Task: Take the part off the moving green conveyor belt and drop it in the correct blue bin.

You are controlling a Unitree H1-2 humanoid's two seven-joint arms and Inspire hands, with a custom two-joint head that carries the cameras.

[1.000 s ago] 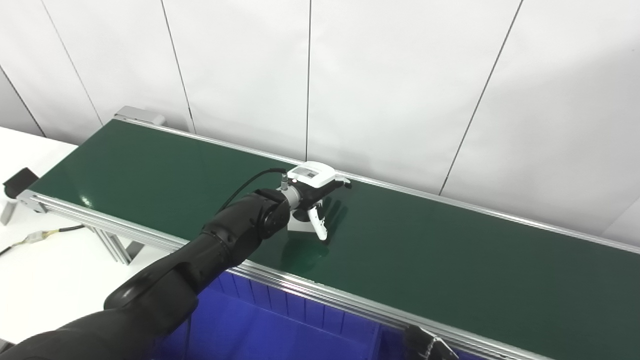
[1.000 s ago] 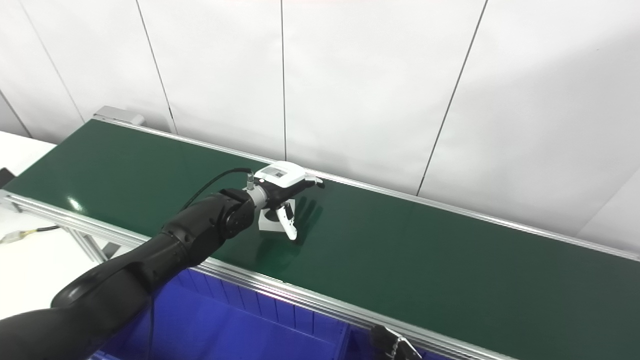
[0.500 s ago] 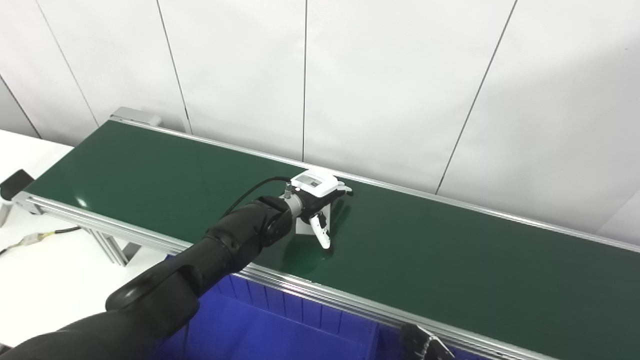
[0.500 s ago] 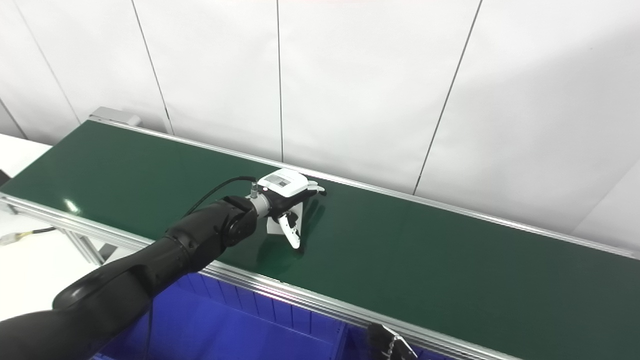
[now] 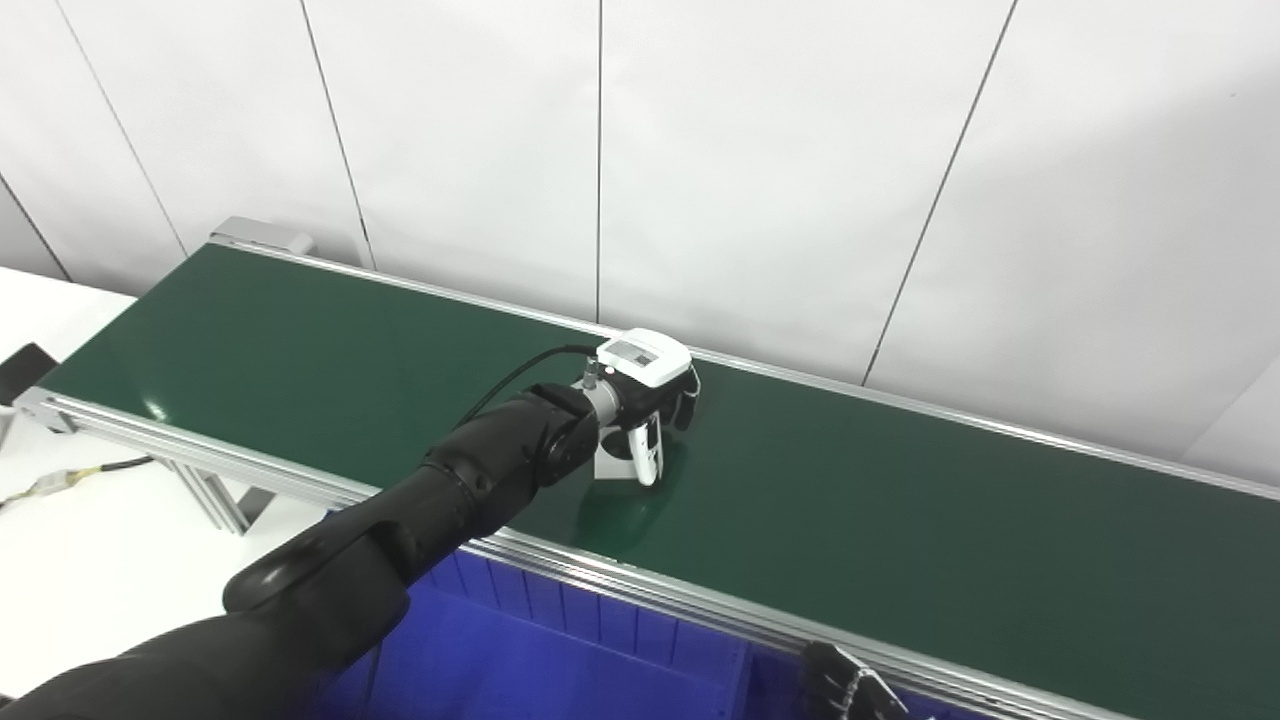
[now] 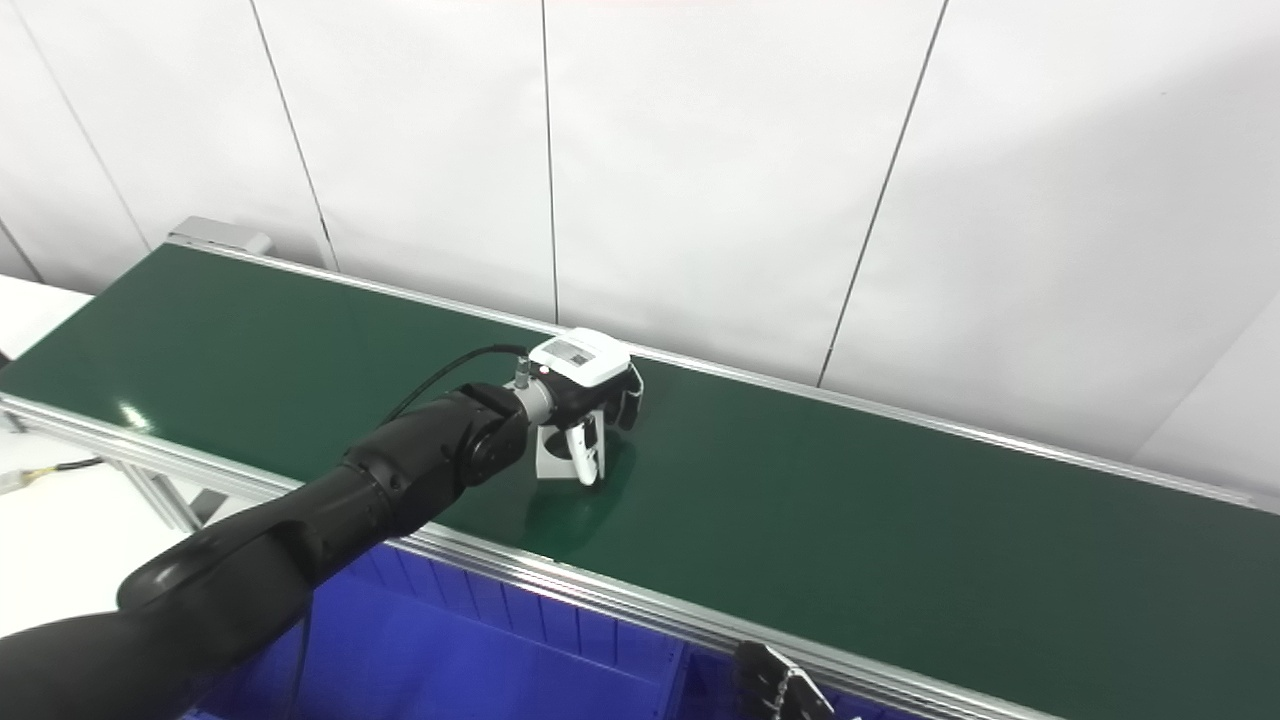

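Here, the left hand (image 5: 645,395) curls its fingers (image 5: 648,452) around one white part (image 5: 612,462) on one belt (image 5: 900,520).

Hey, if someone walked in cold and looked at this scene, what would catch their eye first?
First, the long black left arm reaching from the bottom left over the green conveyor belt, its left hand curled down around a small white part mid-belt. Next, the bright blue bin below the belt's near rail. The right hand barely peeks in at the bottom edge.
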